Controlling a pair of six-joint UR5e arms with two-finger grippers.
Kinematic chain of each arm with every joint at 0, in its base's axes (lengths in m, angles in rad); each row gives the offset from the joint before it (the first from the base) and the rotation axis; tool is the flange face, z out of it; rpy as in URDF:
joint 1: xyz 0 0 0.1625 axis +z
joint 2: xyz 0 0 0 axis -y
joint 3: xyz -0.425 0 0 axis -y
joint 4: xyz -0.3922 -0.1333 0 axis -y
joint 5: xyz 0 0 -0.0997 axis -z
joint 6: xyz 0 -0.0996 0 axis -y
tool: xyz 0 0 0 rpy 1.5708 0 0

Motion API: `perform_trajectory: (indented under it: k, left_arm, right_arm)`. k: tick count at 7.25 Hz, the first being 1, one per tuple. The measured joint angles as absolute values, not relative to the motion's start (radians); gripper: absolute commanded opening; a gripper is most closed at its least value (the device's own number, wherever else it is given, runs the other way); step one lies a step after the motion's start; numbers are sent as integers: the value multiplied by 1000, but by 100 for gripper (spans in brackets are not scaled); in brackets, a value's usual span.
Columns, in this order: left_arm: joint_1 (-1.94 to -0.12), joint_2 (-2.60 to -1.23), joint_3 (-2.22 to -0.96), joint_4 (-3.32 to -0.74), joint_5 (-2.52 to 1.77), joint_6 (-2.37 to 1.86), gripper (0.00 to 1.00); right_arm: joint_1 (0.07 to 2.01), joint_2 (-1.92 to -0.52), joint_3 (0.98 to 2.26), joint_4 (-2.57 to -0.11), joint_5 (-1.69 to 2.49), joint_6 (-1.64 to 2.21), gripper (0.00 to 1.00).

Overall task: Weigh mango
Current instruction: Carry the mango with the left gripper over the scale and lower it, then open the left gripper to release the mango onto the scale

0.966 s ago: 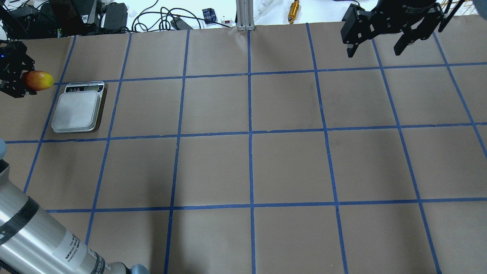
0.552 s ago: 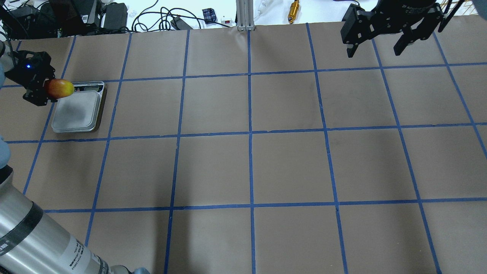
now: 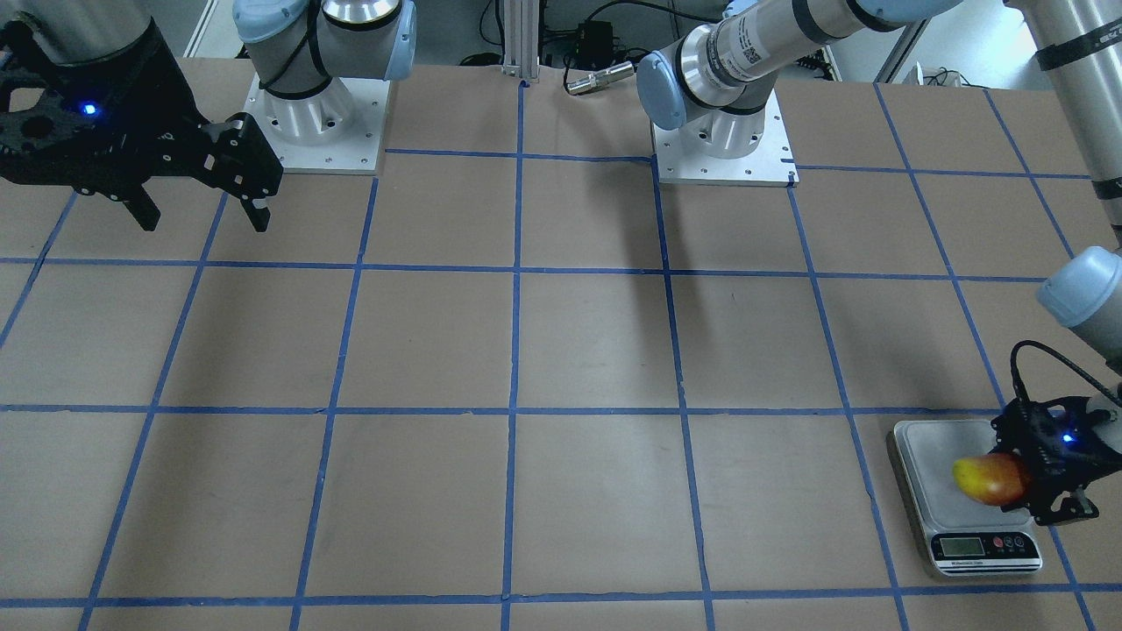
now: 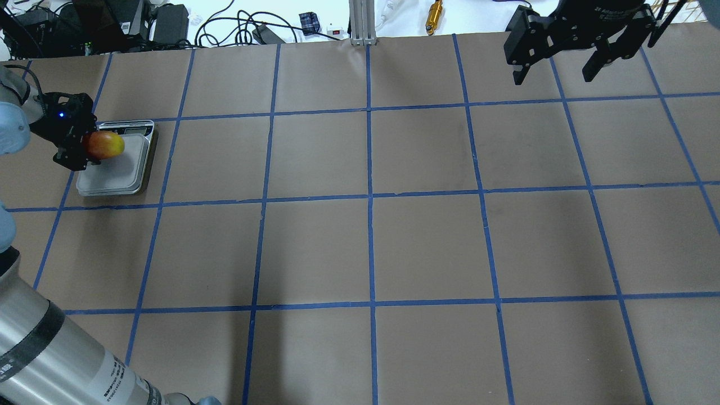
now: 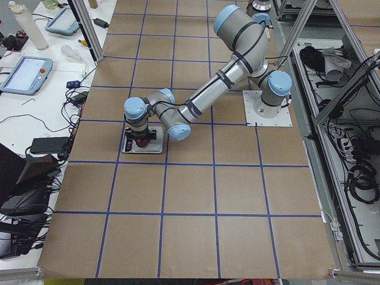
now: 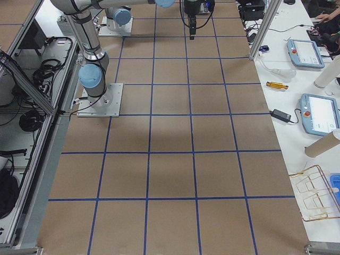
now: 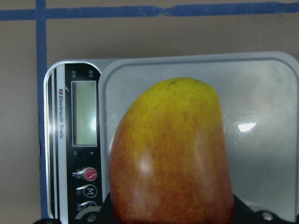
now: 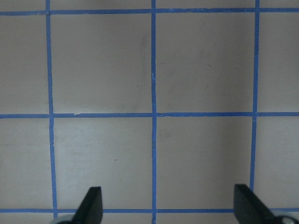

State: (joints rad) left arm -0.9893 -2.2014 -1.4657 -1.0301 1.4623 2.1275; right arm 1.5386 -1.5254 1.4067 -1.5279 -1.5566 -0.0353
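Note:
My left gripper (image 4: 84, 147) is shut on the mango (image 4: 105, 145), a small oblong fruit, yellow at its tip and red-orange toward the gripper. It holds the mango over the silver scale (image 4: 121, 171) at the table's far left, yellow tip pointing out over the pan. The front-facing view shows the left gripper (image 3: 1021, 478), the mango (image 3: 989, 478) and the scale (image 3: 931, 464). In the left wrist view the mango (image 7: 172, 154) fills the middle above the pan (image 7: 261, 140); the display (image 7: 84, 113) is blank. My right gripper (image 4: 557, 67) hangs open and empty at the far right.
Brown paper with a blue tape grid (image 4: 369, 197) covers the table. Cables, boxes and a brass tool (image 4: 433, 16) lie beyond the far edge. The arm bases (image 3: 723, 145) stand at the robot's side. My left arm's links (image 5: 202, 98) stretch over the table's left part.
My left gripper has carried the mango rightward from beside the scale to over its pan and a little lower. The right arm has not moved.

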Motion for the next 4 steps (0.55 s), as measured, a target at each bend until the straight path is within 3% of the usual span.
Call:
perform_trajectory:
  k: [4]
  left_arm:
    - [-987, -2166, -1469, -1052, 1466, 2047, 100]
  right_arm:
    - [1538, -1525, 1407, -1528, -1557, -35, 100]
